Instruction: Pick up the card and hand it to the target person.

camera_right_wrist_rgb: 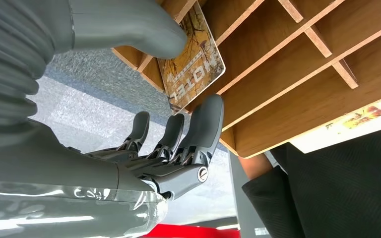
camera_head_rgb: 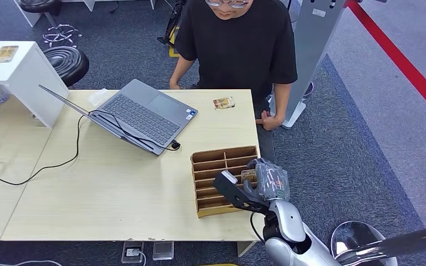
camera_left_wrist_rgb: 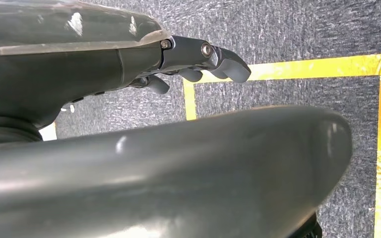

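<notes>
A card [camera_right_wrist_rgb: 193,64] printed with "MOTEL" stands in a slot at the right end of the wooden slotted rack [camera_head_rgb: 224,152]. My right hand [camera_head_rgb: 269,180] is at that end of the rack. In the right wrist view the thumb [camera_right_wrist_rgb: 129,25] and fingers are wide apart around the card, so the right hand [camera_right_wrist_rgb: 144,153] is not yet pinching the card. The person [camera_head_rgb: 236,44] in a black shirt stands at the table's far side, one hand [camera_head_rgb: 266,119] at the table corner. My left hand [camera_left_wrist_rgb: 213,57] hangs over the floor, holding nothing, fingers loosely apart.
An open laptop [camera_head_rgb: 144,113] with a black cable [camera_head_rgb: 61,160] lies on the far left of the wooden table [camera_head_rgb: 100,199]. A second small card [camera_head_rgb: 223,103] lies near the far edge. A white shelf [camera_head_rgb: 16,66] and a black stool [camera_head_rgb: 66,61] stand at the left.
</notes>
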Robot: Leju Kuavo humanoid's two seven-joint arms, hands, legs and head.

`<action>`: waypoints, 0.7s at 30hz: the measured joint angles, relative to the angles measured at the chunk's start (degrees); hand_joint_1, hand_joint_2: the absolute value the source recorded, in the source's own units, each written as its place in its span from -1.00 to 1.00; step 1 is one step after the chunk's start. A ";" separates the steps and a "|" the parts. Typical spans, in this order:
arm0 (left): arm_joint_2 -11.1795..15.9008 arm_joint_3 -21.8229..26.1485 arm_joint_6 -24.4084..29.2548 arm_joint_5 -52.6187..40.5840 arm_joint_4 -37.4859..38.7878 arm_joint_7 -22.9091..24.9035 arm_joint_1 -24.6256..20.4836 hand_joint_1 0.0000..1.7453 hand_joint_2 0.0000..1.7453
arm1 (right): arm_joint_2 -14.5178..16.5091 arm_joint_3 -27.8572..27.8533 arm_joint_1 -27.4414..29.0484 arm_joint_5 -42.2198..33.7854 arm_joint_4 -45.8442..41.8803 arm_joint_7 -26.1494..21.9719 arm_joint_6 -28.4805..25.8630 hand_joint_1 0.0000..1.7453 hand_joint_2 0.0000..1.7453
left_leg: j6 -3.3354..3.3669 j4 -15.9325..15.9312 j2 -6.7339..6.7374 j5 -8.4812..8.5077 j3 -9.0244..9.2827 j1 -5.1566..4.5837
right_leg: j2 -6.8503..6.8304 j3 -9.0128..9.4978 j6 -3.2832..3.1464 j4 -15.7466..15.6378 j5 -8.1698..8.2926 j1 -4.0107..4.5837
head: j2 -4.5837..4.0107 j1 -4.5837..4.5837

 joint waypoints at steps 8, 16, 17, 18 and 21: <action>0.00 -0.34 -0.28 0.02 0.00 0.00 0.00 -1.00 -1.00 | -0.02 -0.27 0.35 0.42 0.03 0.01 -0.01 0.06 1.00 | 0.00 0.00 0.00 0.00 0.01 0.00 | 0.00 0.00 0.00 0.00 0.00 0.00 | 0.00 0.01; 0.00 -0.44 -0.39 -0.16 0.00 -0.03 0.00 -1.00 -1.00 | -0.02 -0.63 0.89 1.17 0.01 0.02 0.07 0.12 1.00 | 0.00 0.00 0.00 0.00 0.01 0.00 | 0.00 -0.01 0.00 0.00 0.00 0.00 | -0.01 0.00; 0.00 -0.45 -0.39 -0.18 0.00 -0.03 0.00 -1.00 -1.00 | -0.02 -0.64 0.92 1.17 0.01 0.02 0.15 0.12 1.00 | 0.00 0.00 0.00 0.00 0.01 0.00 | 0.00 0.00 0.00 0.00 0.00 0.00 | -0.01 0.00; 0.00 -0.45 -0.38 -0.19 0.00 -0.04 -0.01 -1.00 -1.00 | -0.02 -0.65 0.93 1.18 0.01 0.03 0.28 0.13 1.00 | 0.00 0.00 0.00 0.00 0.01 0.00 | 0.00 0.00 0.00 0.00 0.00 0.00 | -0.01 0.00; 0.00 -0.45 -0.29 -0.19 0.00 -0.07 -0.01 -1.00 -1.00 | -0.02 -0.64 0.94 1.19 0.01 0.03 0.71 0.18 1.00 | 0.00 0.00 0.00 0.00 0.00 0.00 | 0.00 0.00 0.00 0.00 0.00 0.00 | -0.01 0.00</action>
